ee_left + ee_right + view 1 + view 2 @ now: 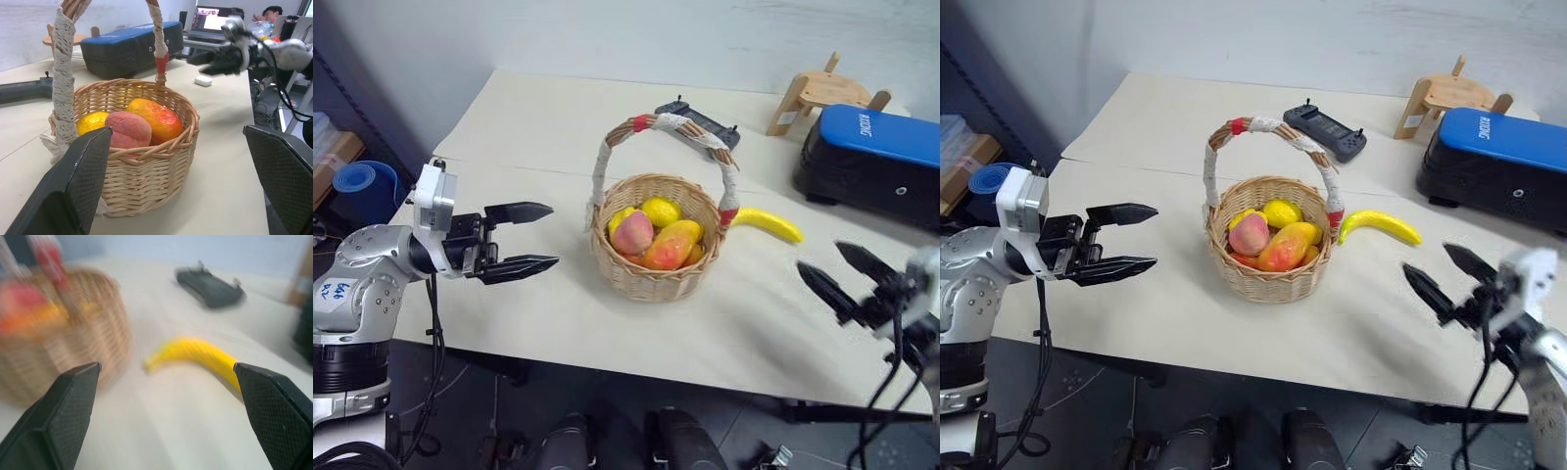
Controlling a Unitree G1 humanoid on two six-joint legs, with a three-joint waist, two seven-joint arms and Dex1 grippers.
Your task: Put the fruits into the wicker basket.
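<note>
Both grippers sat over the table [548, 323], one toward each side. On the right, the right gripper [1449, 276] hung over the near corner with its jaws spread wide and nothing between them, aimed level toward the banana [1380, 225]. On the left, the left gripper [522, 238] hovered level beside the wicker basket [654, 279], jaws likewise wide and empty, pointing at the basket's side.

Mid-table stood the basket, upright, its arched handle wrapped in white cord. Inside lay the peach [632, 233], the mango [670, 245] and a yellow fruit [660, 210], packed together. The banana lay on the table just beside the basket on the right, its near tip close to the handle's red band; I could not tell whether they touched.

Farther back sat a dark remote [1325, 130], a blue and black case [872, 162] and a small wooden stand [818, 95].

By my reading, the banana was the last fruit outside, so the step in hand was reaching for it. Next, the right gripper would need to move in over the banana's middle, close across its narrow width, lift, and clear the handle before dropping it in
</note>
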